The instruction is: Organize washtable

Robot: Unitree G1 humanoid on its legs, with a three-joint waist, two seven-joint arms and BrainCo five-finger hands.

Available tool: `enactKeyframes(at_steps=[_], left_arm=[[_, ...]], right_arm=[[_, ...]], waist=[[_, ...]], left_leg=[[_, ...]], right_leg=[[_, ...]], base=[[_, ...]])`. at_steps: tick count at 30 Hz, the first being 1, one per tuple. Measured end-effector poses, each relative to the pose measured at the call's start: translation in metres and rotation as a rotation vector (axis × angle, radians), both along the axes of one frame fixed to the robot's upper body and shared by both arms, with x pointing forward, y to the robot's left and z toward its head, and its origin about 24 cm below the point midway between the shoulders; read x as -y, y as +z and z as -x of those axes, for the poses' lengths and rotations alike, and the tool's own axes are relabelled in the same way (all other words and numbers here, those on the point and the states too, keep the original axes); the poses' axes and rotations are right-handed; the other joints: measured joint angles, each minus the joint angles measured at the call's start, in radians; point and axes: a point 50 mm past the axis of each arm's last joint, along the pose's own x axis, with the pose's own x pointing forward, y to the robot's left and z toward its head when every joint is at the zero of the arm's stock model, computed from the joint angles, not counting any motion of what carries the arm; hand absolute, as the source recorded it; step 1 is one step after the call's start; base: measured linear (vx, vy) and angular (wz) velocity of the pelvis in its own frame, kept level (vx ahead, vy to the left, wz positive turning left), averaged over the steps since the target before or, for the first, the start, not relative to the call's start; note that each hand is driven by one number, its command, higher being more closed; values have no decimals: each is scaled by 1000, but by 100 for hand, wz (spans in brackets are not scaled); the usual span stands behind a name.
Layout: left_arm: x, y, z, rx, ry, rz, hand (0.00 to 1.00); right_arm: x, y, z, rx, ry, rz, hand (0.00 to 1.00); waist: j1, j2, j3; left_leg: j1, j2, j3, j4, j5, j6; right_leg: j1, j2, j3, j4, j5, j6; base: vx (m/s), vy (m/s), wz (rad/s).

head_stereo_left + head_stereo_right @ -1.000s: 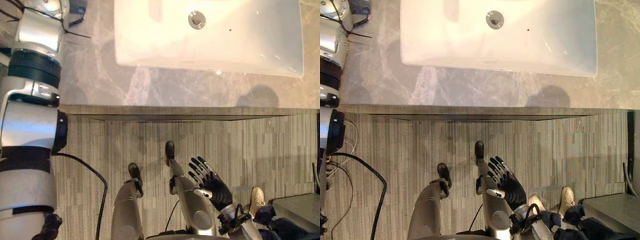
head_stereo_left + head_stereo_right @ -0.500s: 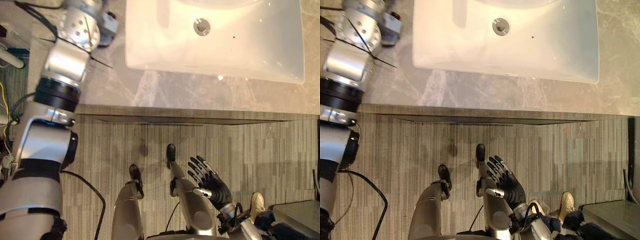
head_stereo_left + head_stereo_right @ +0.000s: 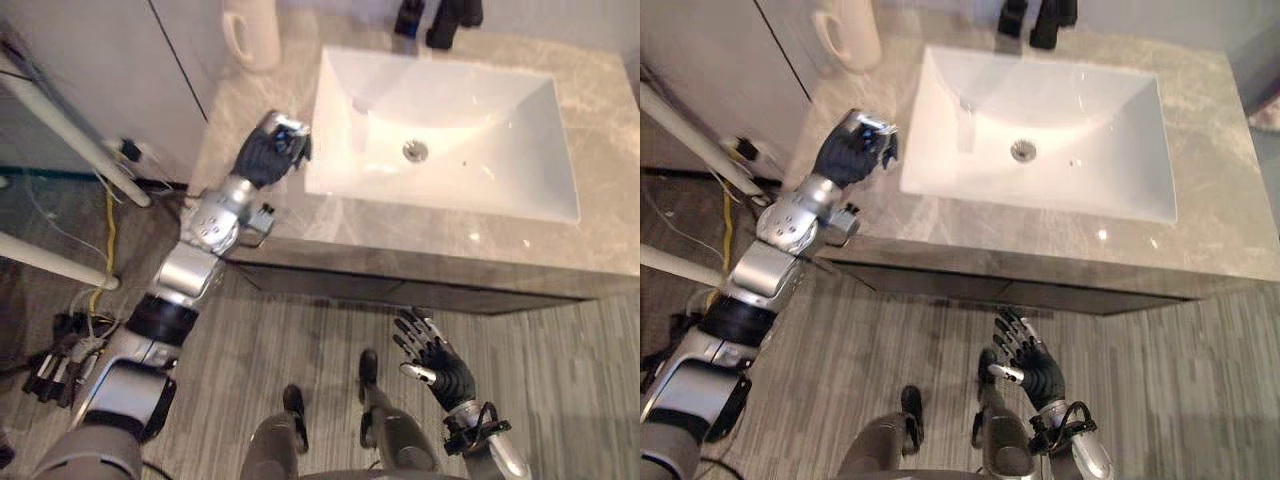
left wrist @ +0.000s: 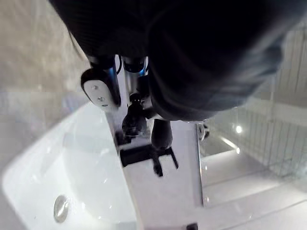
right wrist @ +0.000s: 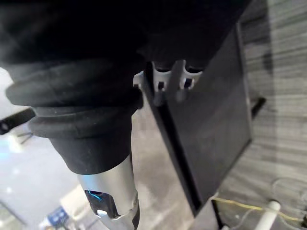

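Marble washtable [image 3: 350, 225]: left hand [image 3: 268, 152] beside sink [image 3: 500, 120], right hand [image 3: 440, 365] spread open

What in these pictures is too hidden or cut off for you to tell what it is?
- Dark items behind the sink: cut off by the top edge of both eye views, kind unclear.
- White handled vessel on the counter: its top is cut off, so it may be a mug or a jug.
- Left hand: its dark cover hides whatever lies beneath.

Marble washtable [image 3: 400, 238], striped grey floor [image 3: 300, 330], pale wall [image 3: 110, 50]
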Motion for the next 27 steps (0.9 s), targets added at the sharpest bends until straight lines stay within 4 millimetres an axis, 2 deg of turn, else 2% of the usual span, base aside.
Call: enactKeyframes(at_steps=[2,3,5,6,8,9,10,11,15,17,20,23,27], left_arm=[[-27,-25,17,-72,55,92,100],[-32,-32,24,-93,65,116,100],[-51,-60,53,-158,129,230,100],[-54,-68,60,-177,149,266,100],[-62,-104,89,-272,233,416,100],[-63,-123,105,-333,274,475,0],[-62,-127,109,-349,284,491,0],[-61,-141,120,-398,309,539,0],[-51,-193,164,-606,385,687,0],[-49,-217,172,-706,407,700,0],[-37,-276,194,-971,491,745,0],[-18,-318,219,-1207,530,703,0],[-11,-352,252,-1450,595,547,0]], right_arm=[[5,-1,-5,1,-30,11,0],[6,-1,-5,0,-36,13,0],[12,-4,-4,-12,-67,21,0],[14,-6,-3,-20,-79,26,0],[23,-15,-1,-62,-146,38,0],[28,-21,2,-90,-177,56,0],[30,-22,3,-98,-189,60,0],[35,-27,5,-126,-226,74,0],[59,-64,33,-328,-386,151,0],[62,-77,42,-402,-401,176,0],[62,-108,67,-586,-425,200,0],[60,-126,86,-713,-441,217,0],[56,-147,105,-851,-452,229,0]], waist=[[1,20,-35],[1,23,-45],[7,30,-80],[13,31,-90],[30,32,-110],[35,34,-123],[37,34,-124],[40,35,-125],[53,36,-150],[52,39,-150],[51,43,-158],[49,37,-153],[49,33,-147]], left_leg=[[60,0,-15,-36,8,-6],[72,1,-18,-45,11,-10],[117,3,-23,-80,19,-15],[125,3,-23,-87,21,-16],[164,5,-23,-108,25,-18],[175,6,-23,-115,25,-18],[181,6,-22,-117,25,-18],[197,5,-22,-125,26,-17],[231,2,-19,-148,26,-17],[245,2,-19,-153,27,-18],[260,3,-21,-161,29,-22],[290,4,-27,-175,32,-24],[321,4,-34,-182,32,-24]], right_leg=[[51,1,-20,0,-17,2],[59,2,-23,0,-21,0],[91,3,-26,0,-34,3],[96,4,-27,0,-36,3],[125,6,-28,0,-44,3],[133,6,-27,0,-46,4],[137,6,-27,0,-47,5],[150,5,-27,0,-50,6],[184,3,-27,-4,-64,16],[194,2,-28,-4,-64,16],[206,3,-32,-4,-64,17],[232,3,-41,-5,-73,24],[263,2,-48,-5,-78,29]], base=[[49,-8,17],[52,-1,12],[56,7,4],[56,11,1],[41,15,0],[0,0,0],[0,0,0],[0,0,0],[1,19,3],[-2,4,-2],[1,1,-1],[10,3,6],[1,6,6]])
